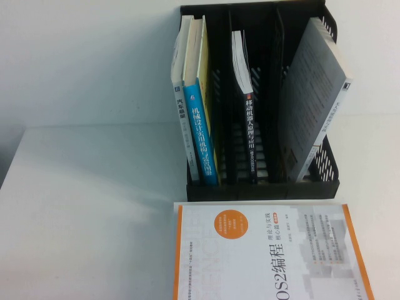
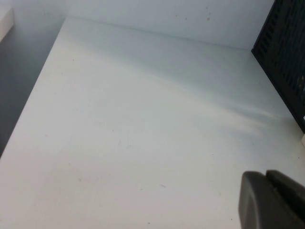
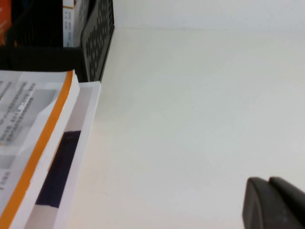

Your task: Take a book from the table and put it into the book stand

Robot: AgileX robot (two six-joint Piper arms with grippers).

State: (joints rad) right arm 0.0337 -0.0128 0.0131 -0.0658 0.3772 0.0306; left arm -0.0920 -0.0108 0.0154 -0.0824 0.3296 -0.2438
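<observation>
1. The book (image 1: 201, 125), pale yellow with a teal-blue spine, is not on the table (image 1: 87, 219). It stands upright in the far-left compartment of the book stand (image 1: 262, 187), at about 12 o'clock in the high view, pressed against a white-spined book (image 1: 180, 119) on its outer side.
2. Judging from that, the placing step looks finished and the arms are parked. Neither arm shows in the high view.
3. The left gripper (image 2: 267, 179) hangs over bare table with the stand's perforated wall off to one side. Its jaws look closed together on nothing.
4. The right gripper (image 3: 269, 183) hangs over bare table beside the stacked books. Its jaws also look closed together and empty.
5. If another book were wanted, the next move would call for getting under the edge of the white book with the orange edge (image 1: 269, 250). It lies flat at 5 o'clock, just in front of the stand, on top of another white book (image 3: 71, 162).
6. Readable writing:
   - The teal spine begins 机械设计实用机构.
   - The thin black-spined book (image 1: 250, 137) in the middle compartment reads 移动机器人原理与应用.
   - The flat cover shows "OS2编程" with 理论与实践 and 核心篇 beside it.
   - The white spine starts 汽车.
   - The print on the grey book (image 1: 312, 106), which leans in the right compartment, is too small to read.
</observation>
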